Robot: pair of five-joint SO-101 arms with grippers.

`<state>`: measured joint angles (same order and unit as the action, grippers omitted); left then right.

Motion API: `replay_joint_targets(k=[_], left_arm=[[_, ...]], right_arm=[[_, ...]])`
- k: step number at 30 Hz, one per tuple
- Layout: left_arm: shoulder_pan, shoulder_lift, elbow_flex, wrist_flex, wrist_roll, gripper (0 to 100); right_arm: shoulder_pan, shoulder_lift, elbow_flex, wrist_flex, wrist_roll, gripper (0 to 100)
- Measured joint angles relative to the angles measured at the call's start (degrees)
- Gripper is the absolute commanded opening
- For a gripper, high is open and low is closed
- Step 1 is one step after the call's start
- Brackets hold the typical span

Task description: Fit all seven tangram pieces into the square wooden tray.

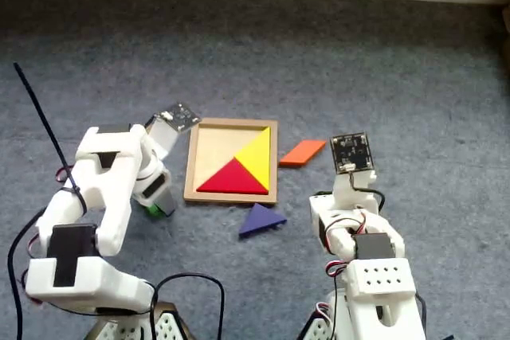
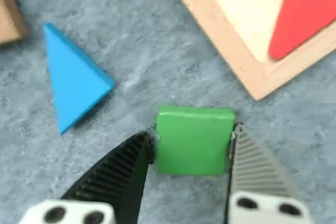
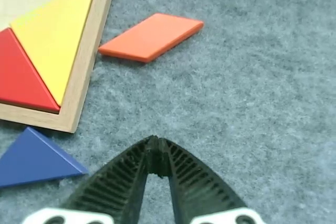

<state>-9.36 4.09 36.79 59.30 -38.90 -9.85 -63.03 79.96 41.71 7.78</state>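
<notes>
Your left gripper (image 2: 191,136) is clamped on the green square (image 2: 194,140), one finger on each side edge. The piece seems to sit low on the desk (image 2: 157,51), just off the corner of the wooden tray (image 2: 231,40). The hold looks shallow, so the square could twist or slip as you lift. Carried low, it may catch the tray's rim. A wide swing could knock the light-blue triangle (image 2: 73,80) nearby. Your right gripper (image 3: 157,156), fingers together and empty, hangs over bare desk, short of the orange parallelogram (image 3: 151,36).
</notes>
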Motion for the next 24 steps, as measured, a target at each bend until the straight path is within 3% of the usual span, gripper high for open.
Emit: replay_joint_targets(k=[8, 12, 19, 24], left_arm=[[3.1, 0.8, -0.1, 0.4, -0.1, 1], [4.0, 0.2, -1.8, 3.0, -0.1, 1], [4.4, -6.9, -10.6, 14.4, -0.2, 1], [7.9, -8.4, -14.5, 15.6, -0.1, 1]], right_arm=[[0.0, 0.0, 0.0, 0.0, 0.0, 0.6], [0.0, 0.0, 0.0, 0.0, 0.0, 0.6], [0.0, 0.0, 0.0, 0.0, 0.0, 0.6], [0.0, 0.0, 0.0, 0.0, 0.0, 0.6]])
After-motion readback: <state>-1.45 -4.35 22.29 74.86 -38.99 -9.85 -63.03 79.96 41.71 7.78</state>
